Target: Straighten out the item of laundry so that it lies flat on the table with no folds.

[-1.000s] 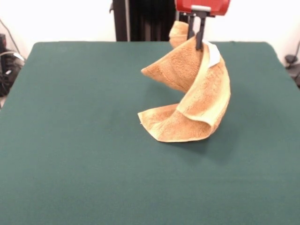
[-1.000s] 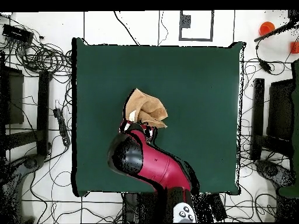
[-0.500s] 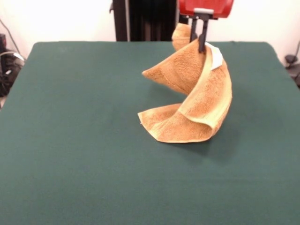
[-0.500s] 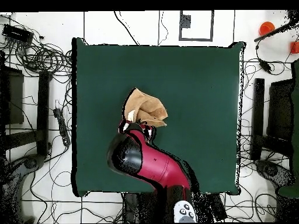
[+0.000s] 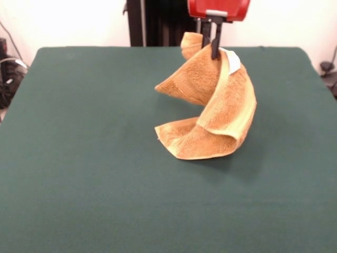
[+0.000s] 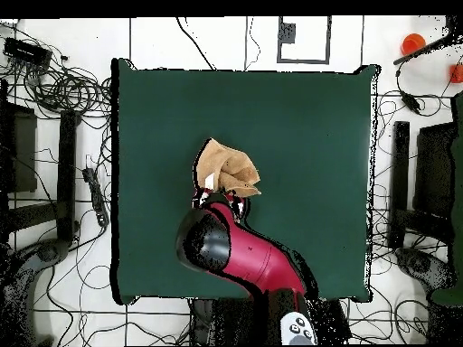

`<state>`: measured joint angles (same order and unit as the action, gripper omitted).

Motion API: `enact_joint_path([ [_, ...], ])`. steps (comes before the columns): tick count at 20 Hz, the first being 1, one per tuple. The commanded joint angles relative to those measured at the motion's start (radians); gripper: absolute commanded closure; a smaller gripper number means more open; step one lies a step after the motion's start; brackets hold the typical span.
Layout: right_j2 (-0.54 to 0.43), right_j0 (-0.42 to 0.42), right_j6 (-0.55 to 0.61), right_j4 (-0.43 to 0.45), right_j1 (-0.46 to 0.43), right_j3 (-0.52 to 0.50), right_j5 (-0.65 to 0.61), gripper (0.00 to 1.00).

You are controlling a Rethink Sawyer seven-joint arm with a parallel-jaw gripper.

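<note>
The golden-tan towel (image 5: 221,108) hangs twisted from one lifted edge, and its lower part rests folded on the dark green table (image 5: 84,158). A small white label (image 5: 233,61) shows at the raised edge. My gripper (image 5: 211,48) is shut on that top edge, its black fingers coming down from the red arm. From overhead, the towel (image 6: 226,168) lies bunched just beyond the red and black arm (image 6: 237,255), which covers the gripper there.
Green table (image 6: 307,126) spreads wide on every side of the towel. Cables and black stands (image 6: 63,163) lie on the floor around the table. The robot's dark column (image 5: 158,23) stands behind the far edge.
My gripper has shifted left in the front view, carrying the towel's top edge with it. The lower fold stays where it was on the table.
</note>
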<state>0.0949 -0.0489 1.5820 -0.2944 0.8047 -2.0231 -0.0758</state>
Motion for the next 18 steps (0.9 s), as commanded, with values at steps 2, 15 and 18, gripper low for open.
enact_joint_path([
  [2,-0.12,-0.013,0.169,0.056,-0.07,-0.066,0.018,1.0],
  [15,-0.125,-0.024,0.185,0.089,-0.083,-0.059,0.028,1.0],
  [18,-0.129,-0.028,0.189,0.095,-0.083,-0.062,0.032,1.0],
])
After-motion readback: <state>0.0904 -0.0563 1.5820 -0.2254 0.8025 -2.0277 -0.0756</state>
